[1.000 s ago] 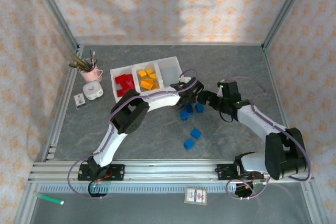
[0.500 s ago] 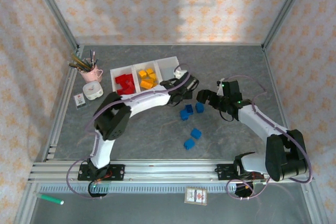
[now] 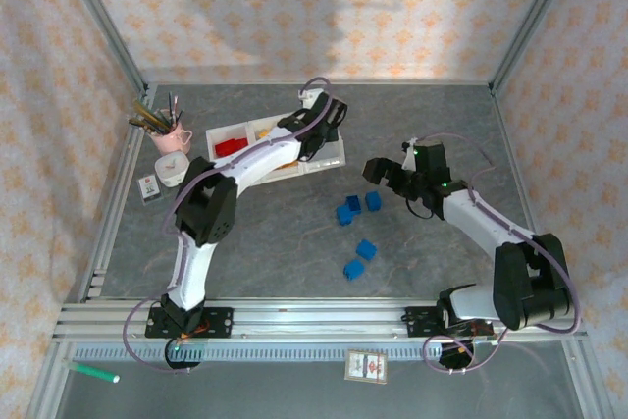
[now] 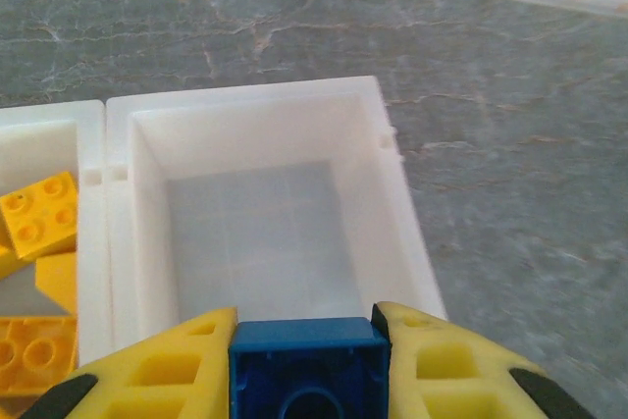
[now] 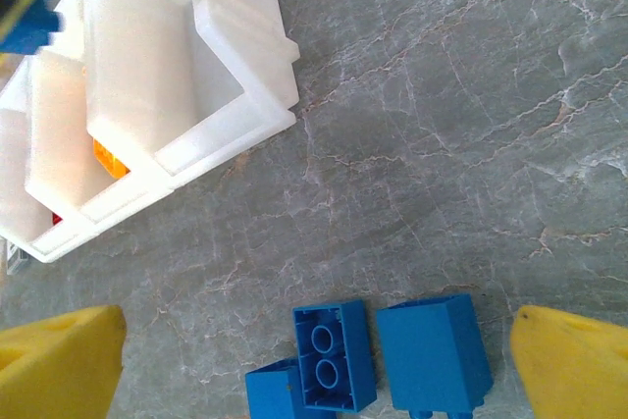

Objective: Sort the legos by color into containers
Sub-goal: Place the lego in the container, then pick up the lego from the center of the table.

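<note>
Brick [image 4: 306, 362] — solid blue, round hollow showing, clamped in left pincer [image 4: 306, 340], right pincer [image 5: 314, 360] spread wide.

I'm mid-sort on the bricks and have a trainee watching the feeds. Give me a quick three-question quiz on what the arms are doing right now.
1. True or false: the left gripper is shut on a blue brick.
2. Which bin lies below that brick? A the one with red bricks; B the one with yellow bricks; C the empty bin.
3. Fill in: the right gripper hangs with jaws ___ above loose blue bricks on the table.
Key: 1 true; 2 C; 3 open.
</note>
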Motion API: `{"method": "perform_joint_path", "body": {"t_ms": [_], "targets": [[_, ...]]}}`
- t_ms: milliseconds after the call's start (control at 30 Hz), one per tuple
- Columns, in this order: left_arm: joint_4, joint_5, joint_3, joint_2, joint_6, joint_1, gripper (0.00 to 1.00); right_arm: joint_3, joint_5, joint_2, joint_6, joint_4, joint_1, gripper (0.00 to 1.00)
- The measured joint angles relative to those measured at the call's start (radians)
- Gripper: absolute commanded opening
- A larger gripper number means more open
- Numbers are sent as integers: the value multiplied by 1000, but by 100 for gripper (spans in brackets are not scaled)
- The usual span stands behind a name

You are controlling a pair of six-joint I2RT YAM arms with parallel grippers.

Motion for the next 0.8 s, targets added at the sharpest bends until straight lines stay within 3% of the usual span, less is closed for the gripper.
{"method": "perform_joint_path", "body": {"t_ms": [200, 333, 467, 800], "targets": [[-60, 1, 130, 137, 31, 23, 48, 0, 9, 4, -1, -1, 0, 100], [-84, 2, 170, 151, 45, 26, 56, 3, 27, 4, -8, -13, 0, 100], [-95, 11, 168, 131, 46, 26, 58, 19, 43, 8, -15, -31, 0, 100], [-53, 89, -142, -191, 66, -37, 68, 49, 121, 13, -42, -105, 19, 100]]}}
